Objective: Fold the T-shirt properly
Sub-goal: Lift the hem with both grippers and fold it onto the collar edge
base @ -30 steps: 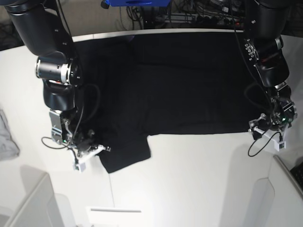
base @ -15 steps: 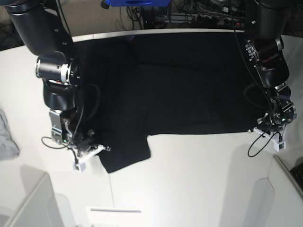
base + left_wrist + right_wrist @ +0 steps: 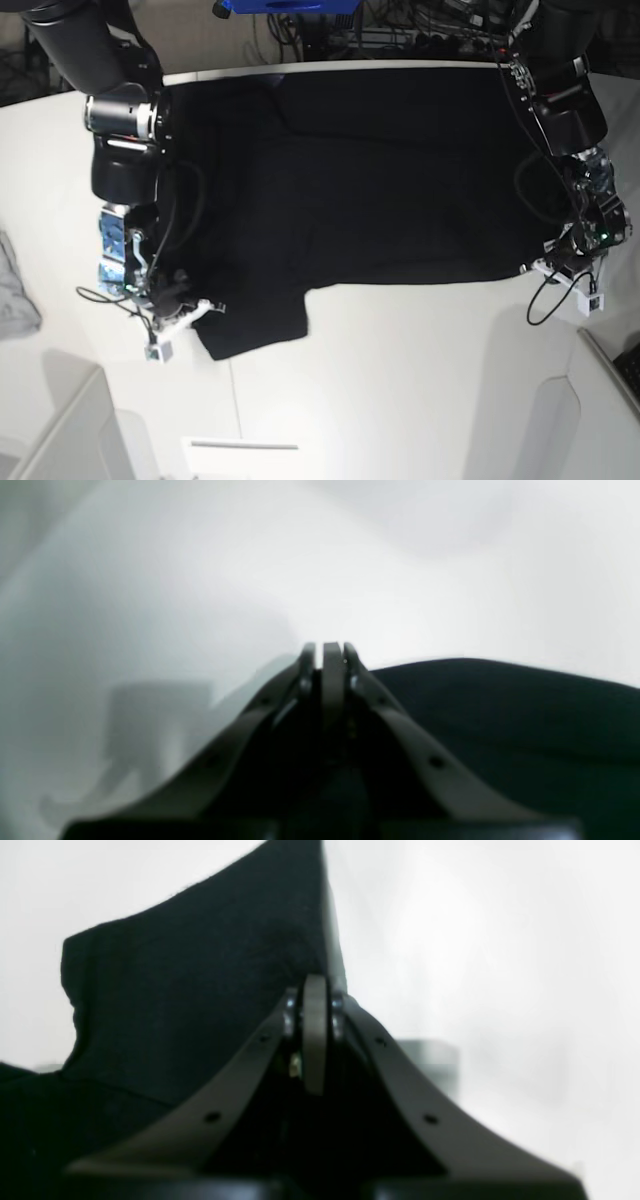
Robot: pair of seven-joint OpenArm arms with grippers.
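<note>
A: What was nearest the camera in the base view?

B: Bare white table (image 3: 400, 380) at the front, with a small grey cloth (image 3: 15, 290) at the far left edge. Just beyond that lay the black T-shirt (image 3: 380, 190), spread flat across the back half of the table, one sleeve reaching forward at the lower left.

A: And the right gripper (image 3: 185, 312)?

B: It sat at that sleeve's left edge. In the right wrist view the right gripper (image 3: 314, 990) had its jaws pressed together, with the black fabric (image 3: 190, 980) rising straight from the tips, so it was clenched on the T-shirt.

A: The left gripper (image 3: 560, 272)?

B: It was at the shirt's front corner on the other side, by the table's edge. In the left wrist view the left gripper (image 3: 327, 652) had its jaws squeezed together, and the dark cloth (image 3: 500, 715) ran off from just beside the tips. Whether a fold was actually caught between them I could not tell; that view was blurred.

A: Farther back?

B: The shirt's far edge reached the back rim of the table, and beyond it were cables (image 3: 440, 25) and a blue part (image 3: 285, 6)
</note>
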